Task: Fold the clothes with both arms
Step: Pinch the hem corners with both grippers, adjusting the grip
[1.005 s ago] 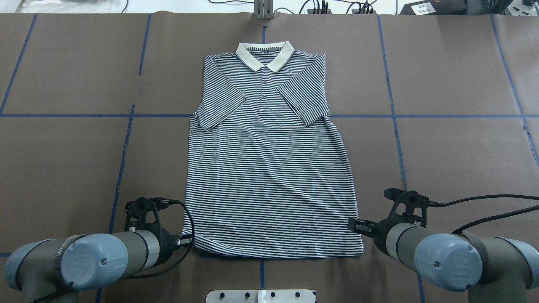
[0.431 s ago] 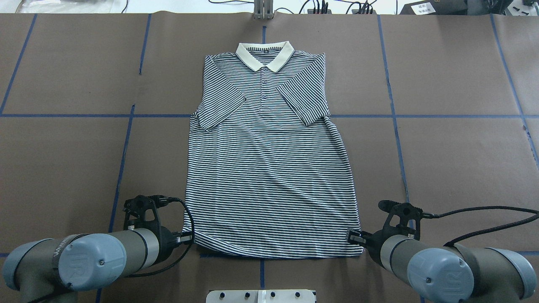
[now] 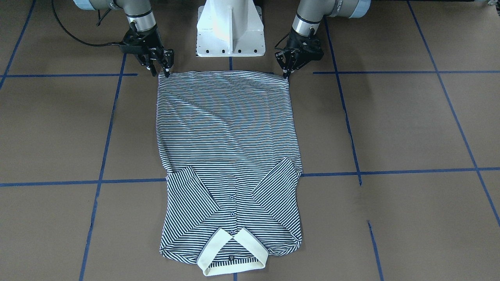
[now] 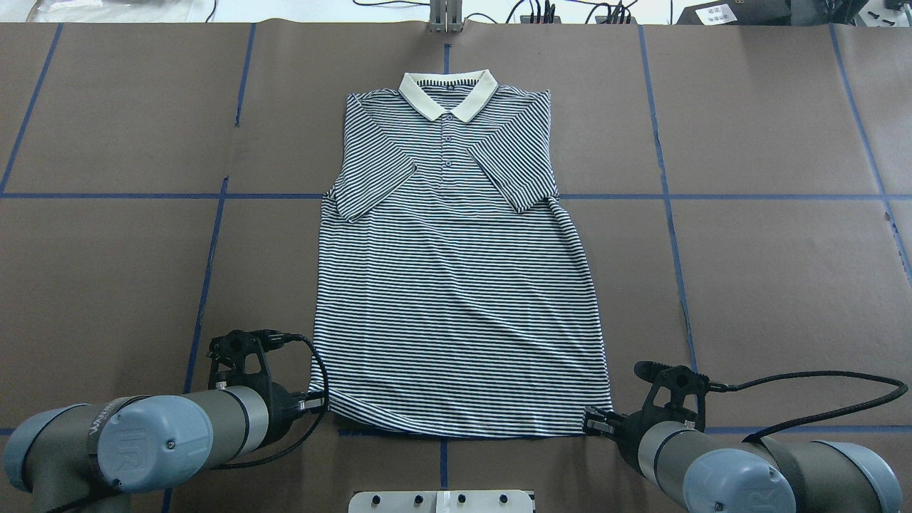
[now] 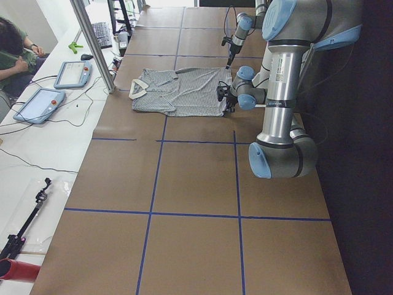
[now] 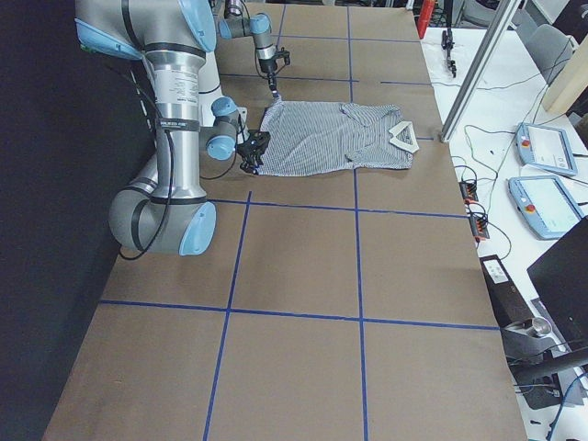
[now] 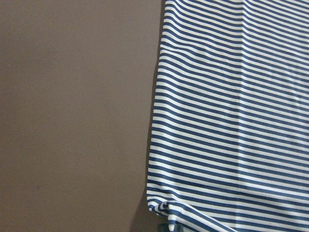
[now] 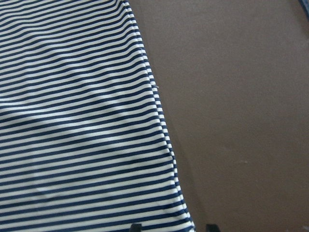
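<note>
The striped polo shirt (image 4: 456, 285) lies flat with its cream collar (image 4: 447, 92) at the far side and both sleeves folded inward. My left gripper (image 3: 286, 73) sits at the hem's left corner with its fingers drawn together on the puckered cloth (image 7: 161, 209). My right gripper (image 3: 159, 72) stands open at the hem's right corner (image 8: 186, 220), one fingertip (image 8: 136, 226) over the stripes and the other on bare table. From overhead, the left gripper (image 4: 317, 405) and the right gripper (image 4: 595, 422) both touch the near hem.
Brown table cover (image 4: 769, 285) with blue tape lines lies on all sides of the shirt. The white pedestal base (image 3: 230, 29) stands just behind the hem. A person (image 5: 12, 46) sits by tablets on the side bench beyond the collar end.
My right arm has moved back toward the robot and in to the hem's right corner. The left arm has barely shifted; the hem beside it has puckered slightly.
</note>
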`<state>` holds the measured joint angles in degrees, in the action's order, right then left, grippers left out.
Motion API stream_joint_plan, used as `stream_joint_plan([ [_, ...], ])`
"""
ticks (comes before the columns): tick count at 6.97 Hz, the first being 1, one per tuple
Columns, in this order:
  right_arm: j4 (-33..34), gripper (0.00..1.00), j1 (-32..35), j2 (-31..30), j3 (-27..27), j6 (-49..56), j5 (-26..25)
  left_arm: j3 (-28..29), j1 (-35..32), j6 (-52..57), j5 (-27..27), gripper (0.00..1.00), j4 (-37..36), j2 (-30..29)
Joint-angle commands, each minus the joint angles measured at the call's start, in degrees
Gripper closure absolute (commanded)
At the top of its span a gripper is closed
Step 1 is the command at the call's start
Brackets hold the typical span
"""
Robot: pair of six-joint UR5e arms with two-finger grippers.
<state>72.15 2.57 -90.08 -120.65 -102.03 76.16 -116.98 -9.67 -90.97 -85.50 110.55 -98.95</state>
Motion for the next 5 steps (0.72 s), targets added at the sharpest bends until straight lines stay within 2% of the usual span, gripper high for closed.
stream_joint_plan([
  [1,0.00,0.51,-0.46,0.17,0.15,-0.10,-0.23,-0.09,0.00,0.00,0.42,1.00,-0.07,0.07],
  [5,0.00,0.52,-0.55,0.35,0.85,-0.01,-0.14,-1.15,-0.09,0.00,0.42,1.00,-0.16,0.60],
])
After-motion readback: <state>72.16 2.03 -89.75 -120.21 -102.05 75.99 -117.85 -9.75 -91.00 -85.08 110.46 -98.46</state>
